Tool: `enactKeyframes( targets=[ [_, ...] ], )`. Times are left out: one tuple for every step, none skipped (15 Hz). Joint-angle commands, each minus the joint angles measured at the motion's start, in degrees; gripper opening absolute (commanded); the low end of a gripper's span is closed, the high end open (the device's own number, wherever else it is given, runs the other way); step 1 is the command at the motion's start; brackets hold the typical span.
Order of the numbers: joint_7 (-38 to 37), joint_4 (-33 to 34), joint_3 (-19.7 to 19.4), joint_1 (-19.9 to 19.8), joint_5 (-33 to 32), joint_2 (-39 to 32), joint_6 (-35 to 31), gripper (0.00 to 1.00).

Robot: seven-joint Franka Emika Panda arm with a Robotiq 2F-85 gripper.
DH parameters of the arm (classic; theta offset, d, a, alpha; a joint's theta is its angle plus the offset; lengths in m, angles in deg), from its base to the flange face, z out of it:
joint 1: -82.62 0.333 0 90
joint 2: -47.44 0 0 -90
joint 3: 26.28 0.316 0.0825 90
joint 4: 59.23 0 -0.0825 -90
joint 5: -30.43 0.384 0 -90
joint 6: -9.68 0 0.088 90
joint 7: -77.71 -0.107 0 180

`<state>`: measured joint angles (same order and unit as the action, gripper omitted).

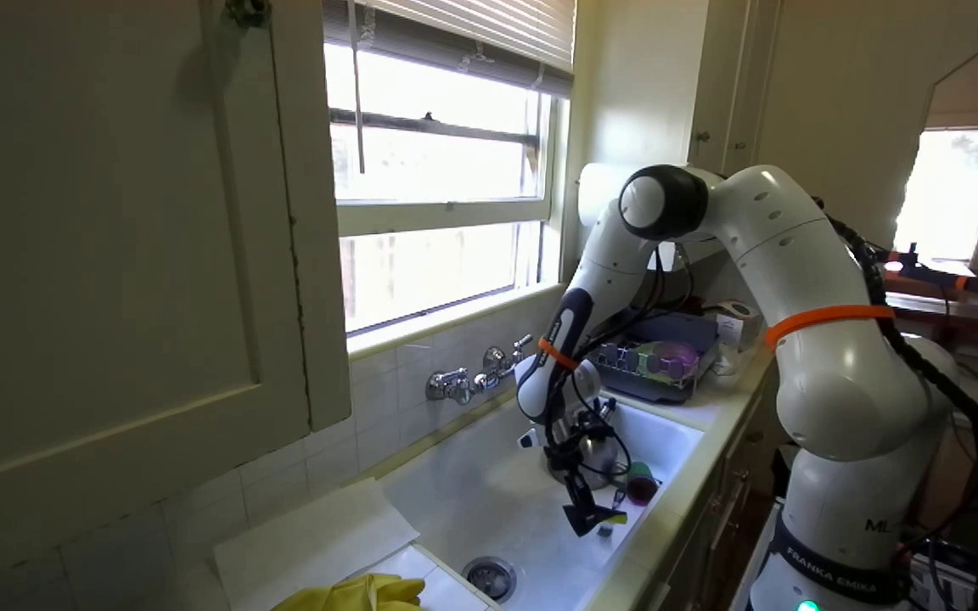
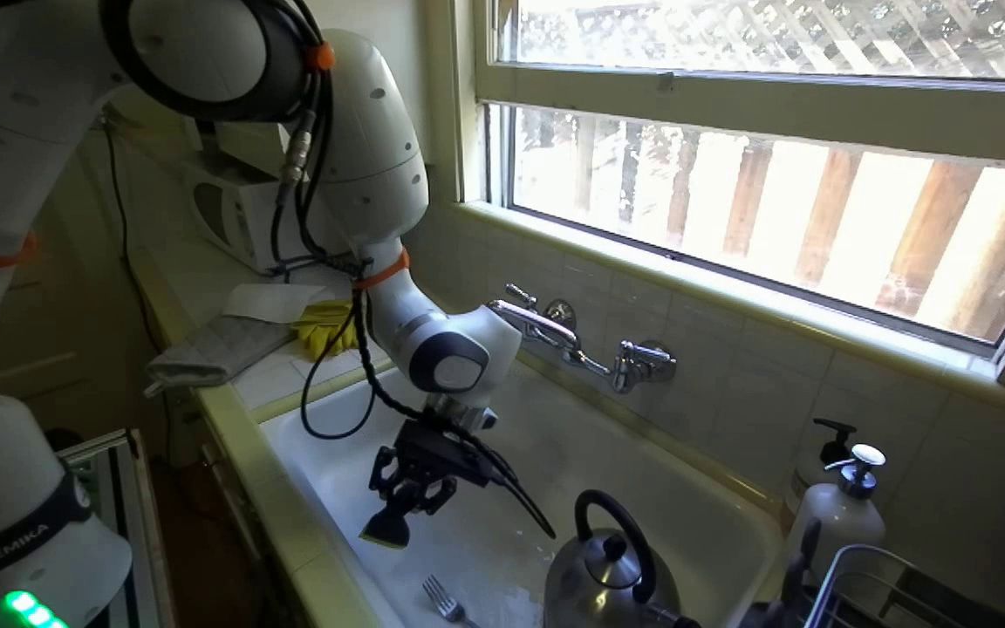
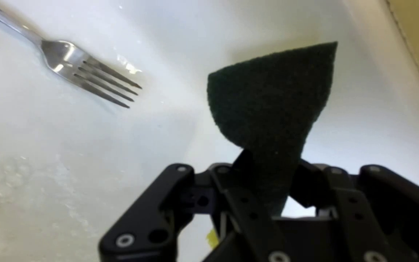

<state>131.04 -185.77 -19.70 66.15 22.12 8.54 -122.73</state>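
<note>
My gripper (image 3: 273, 171) is shut on a sponge (image 3: 271, 98) with a dark green scouring face and a yellow side. The sponge is pinched at its middle and flares out beyond the fingertips. In both exterior views the gripper (image 1: 572, 479) (image 2: 411, 493) points down inside the white sink (image 2: 502, 488), with the sponge (image 1: 587, 516) (image 2: 387, 529) apart from the sink floor. A metal fork (image 3: 64, 58) lies on the sink floor beside the sponge; it also shows in an exterior view (image 2: 443, 597). A steel kettle (image 2: 611, 571) with a black handle stands in the sink.
A green and dark red cup (image 1: 642, 488) lies in the sink by the kettle. The drain (image 1: 490, 579) is at the opposite end. A faucet (image 2: 546, 323) projects from the wall. Yellow gloves (image 2: 328, 324), a dish rack (image 1: 654, 361) and a soap dispenser (image 2: 838, 515) stand around the sink.
</note>
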Motion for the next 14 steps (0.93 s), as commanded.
enactKeyframes(
  targets=[
    [-0.58, -1.43, 0.66, 2.68, 3.41, 2.90, 5.95, 0.04],
    [-1.09, -1.23, 0.85, 3.33, 4.22, 3.23, 7.86, 0.04],
    [-1.43, -0.96, 0.99, 4.00, 4.88, 3.20, 9.13, 0.04],
    [-1.73, -0.95, 1.06, 4.67, 5.39, 3.47, 10.07, 0.04],
    [-2.06, -0.72, 1.14, 5.48, 5.58, 3.42, 10.66, 0.04],
    [-2.59, -0.69, 1.23, 6.16, 5.84, 3.69, 11.43, 0.04],
    [-3.24, -0.47, 1.45, 6.74, 6.43, 3.48, 10.96, 0.04],
    [-3.34, -0.03, 1.67, 7.14, 6.88, 2.96, 10.41, 0.04],
    [-3.25, 0.19, 2.05, 7.45, 7.25, 2.34, 8.60, 0.04],
    [-3.80, 0.00, 2.18, 8.08, 7.41, 2.45, 7.60, 0.04],
    [-4.42, 0.13, 2.30, 8.64, 7.54, 2.22, 6.69, 0.04],
    [-5.69, 0.05, 2.25, 9.41, 7.41, 2.16, 5.36, 0.04],
    [-5.29, 0.47, 2.74, 9.19, 8.02, 1.90, 5.50, 0.04],
    [-3.47, 0.85, 3.06, 8.71, 7.79, 1.70, 4.79, 0.04]
  ],
)
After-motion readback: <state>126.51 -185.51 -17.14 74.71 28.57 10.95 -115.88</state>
